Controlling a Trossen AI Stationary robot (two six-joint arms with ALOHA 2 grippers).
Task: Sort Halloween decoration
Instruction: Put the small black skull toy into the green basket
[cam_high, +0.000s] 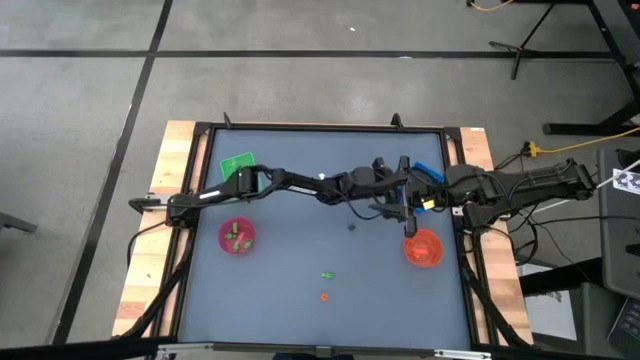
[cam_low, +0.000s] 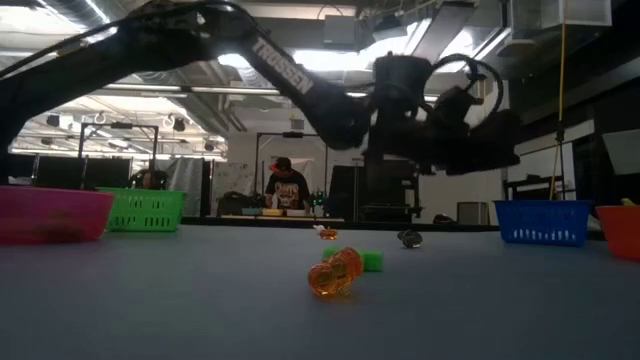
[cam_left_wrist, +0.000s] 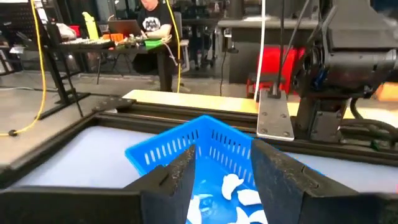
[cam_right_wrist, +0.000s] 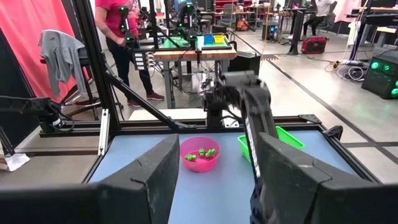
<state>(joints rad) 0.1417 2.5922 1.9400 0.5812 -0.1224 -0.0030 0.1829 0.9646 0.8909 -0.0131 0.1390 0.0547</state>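
The Halloween decoration lies scattered. White figures (cam_left_wrist: 239, 193) sit in the blue tray (cam_left_wrist: 168, 149), green ones (cam_right_wrist: 200, 153) in the pink bowl (cam_right_wrist: 199, 155). On the table lie a green figure (cam_high: 327, 274), an orange one (cam_high: 323, 296) and a dark one (cam_high: 352, 226). My left gripper (cam_left_wrist: 222, 149) reaches across to the far right and hovers open just above the blue tray (cam_high: 425, 172), nothing between its fingers. Raised at the right edge, my right gripper (cam_right_wrist: 217, 149) is open and faces the table's left.
A green tray (cam_high: 238, 165) stands at the far left and an orange bowl (cam_high: 423, 248) at the right, near my right arm. My left arm spans the table's far half. People work at benches in the room beyond.
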